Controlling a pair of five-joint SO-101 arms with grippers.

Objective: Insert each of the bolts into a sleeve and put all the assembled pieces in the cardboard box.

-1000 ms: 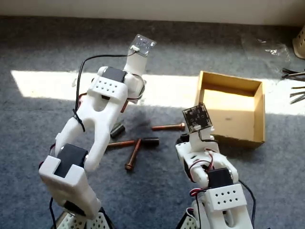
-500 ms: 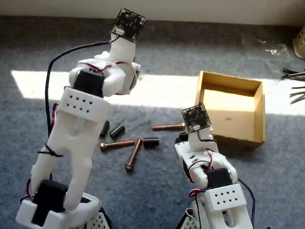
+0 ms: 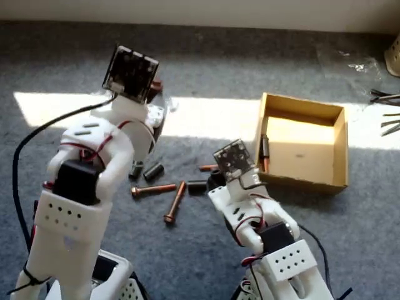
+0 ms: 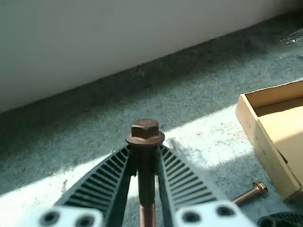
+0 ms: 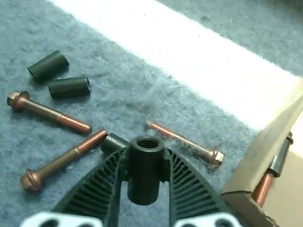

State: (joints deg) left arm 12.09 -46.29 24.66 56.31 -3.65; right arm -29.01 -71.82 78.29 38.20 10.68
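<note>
Swung up off the carpet, the left gripper (image 4: 144, 150) clamped a bolt (image 4: 145, 132) lengthwise, head past its tips. The right gripper (image 5: 145, 153), shifted toward the loose bolts (image 5: 57, 168), pinched a sleeve (image 5: 143, 179), bore showing. Bolt and sleeve were well apart, axes apparently unaligned. One assembled piece (image 3: 265, 150) lay in the box (image 3: 301, 180).

A hard band of sunlight crossed my carpet (image 3: 250, 62) and ran into the cardboard box (image 3: 340, 153), glaring white on the pile beside the box. On either side of that band the carpet lay dim. In my 2 wrist views, the held bolt and sleeve were fairly sharp, and so was the box edge.
</note>
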